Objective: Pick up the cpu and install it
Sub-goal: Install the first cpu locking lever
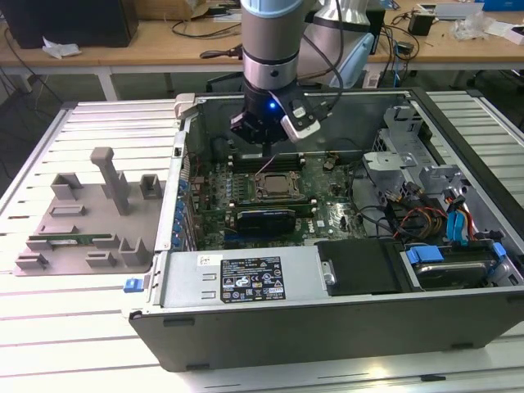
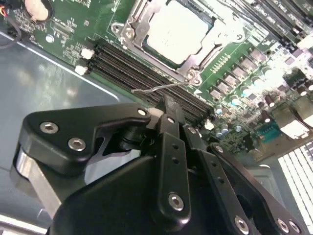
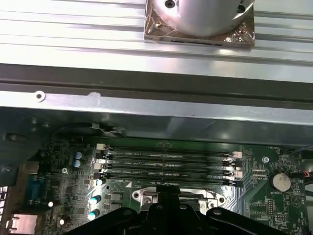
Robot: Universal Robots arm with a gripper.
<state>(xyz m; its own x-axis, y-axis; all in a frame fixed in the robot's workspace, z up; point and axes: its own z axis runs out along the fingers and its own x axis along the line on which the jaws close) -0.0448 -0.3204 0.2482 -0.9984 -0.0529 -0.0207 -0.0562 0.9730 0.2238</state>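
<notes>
While clear of case walls [image 1: 360, 115], end effector [image 2: 167, 104] beside cpu [image 2: 178, 32]

cpu [image 2: 178, 32] — top corner cropped by second wrist view's edge; socket [image 3: 142, 197] — partly hidden behind gripper [image 3: 168, 203], first wrist view.

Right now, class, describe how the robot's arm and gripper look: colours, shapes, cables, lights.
The arm is a grey cylinder with a pale blue band, ending in a black wrist with a blue light. A white box sits on the wrist, and black cables loop beside it. The gripper is black, jointed links with silver screws.
</notes>
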